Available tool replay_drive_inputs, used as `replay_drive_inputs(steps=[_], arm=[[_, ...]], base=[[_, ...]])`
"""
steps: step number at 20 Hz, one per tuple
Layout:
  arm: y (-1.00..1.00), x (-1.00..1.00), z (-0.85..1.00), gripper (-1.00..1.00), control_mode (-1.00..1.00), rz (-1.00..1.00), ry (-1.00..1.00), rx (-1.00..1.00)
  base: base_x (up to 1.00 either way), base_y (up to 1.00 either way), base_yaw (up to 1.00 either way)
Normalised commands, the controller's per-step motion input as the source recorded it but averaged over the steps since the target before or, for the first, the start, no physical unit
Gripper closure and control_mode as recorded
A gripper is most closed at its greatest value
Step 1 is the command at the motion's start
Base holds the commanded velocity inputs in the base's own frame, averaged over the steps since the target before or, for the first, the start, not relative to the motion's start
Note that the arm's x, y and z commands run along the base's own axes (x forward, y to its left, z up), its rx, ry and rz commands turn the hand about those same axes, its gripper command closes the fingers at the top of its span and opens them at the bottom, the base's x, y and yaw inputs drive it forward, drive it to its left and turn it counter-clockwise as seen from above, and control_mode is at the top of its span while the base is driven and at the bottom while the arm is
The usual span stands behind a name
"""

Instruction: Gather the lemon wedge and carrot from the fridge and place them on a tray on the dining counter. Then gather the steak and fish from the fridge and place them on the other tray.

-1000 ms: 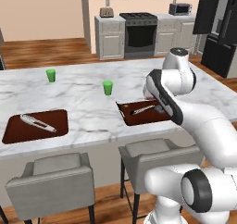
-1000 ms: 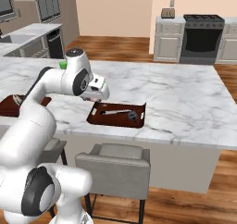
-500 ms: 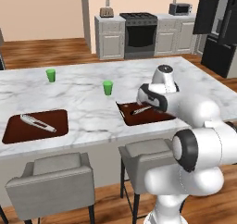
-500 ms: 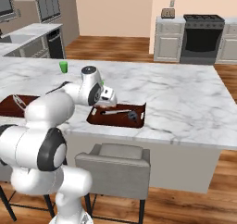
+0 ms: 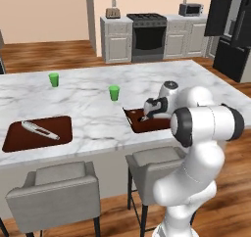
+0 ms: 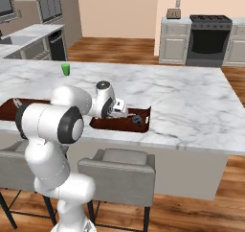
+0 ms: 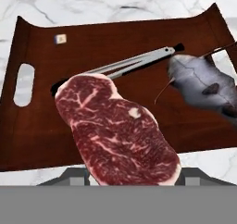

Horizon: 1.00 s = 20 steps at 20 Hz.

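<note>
While the jaws of the gripper (image 7: pixel 133 183) grip the steak (image 7: pixel 118 133) over the near tray (image 7: pixel 41 47), a hasty release could drop it across the rim; beyond lie tongs (image 7: pixel 134 63), then the fish (image 7: pixel 201 82).

The held steak is over the middle and near side of the near tray (image 7: pixel 115 38), the fish fills the right end, and a thin silver utensil (image 7: pixel 134 63) lies between them. Bare tray floor is left along the far edge and the left end by the handle slot. On the counter (image 5: pixel 88 101), two green cups (image 5: pixel 113 92) stand beyond the trays; the marble to the right looks open. The left tray (image 5: pixel 14 138) carries what seems another utensil (image 5: pixel 40 130).
</note>
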Motion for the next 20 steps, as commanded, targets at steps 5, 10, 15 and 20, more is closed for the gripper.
replay_drive_inputs(steps=[5, 10, 15, 20], arm=[[-0.05, 0.23, -0.5, 1.0, -1.0, 0.0, 0.0, 0.0], [-0.02, 0.35, -0.33, 1.0, -1.0, 0.0, 0.0, 0.0], [0.0, 0.44, -0.21, -1.0, -1.0, 0.0, 0.0, 0.0], [-0.02, -0.21, 0.34, -1.0, -1.0, 0.0, -0.02, 0.07]], base=[[0.0, 0.0, 0.0], [0.0, 0.0, 0.0], [0.0, 0.0, 0.0], [0.0, 0.0, 0.0]])
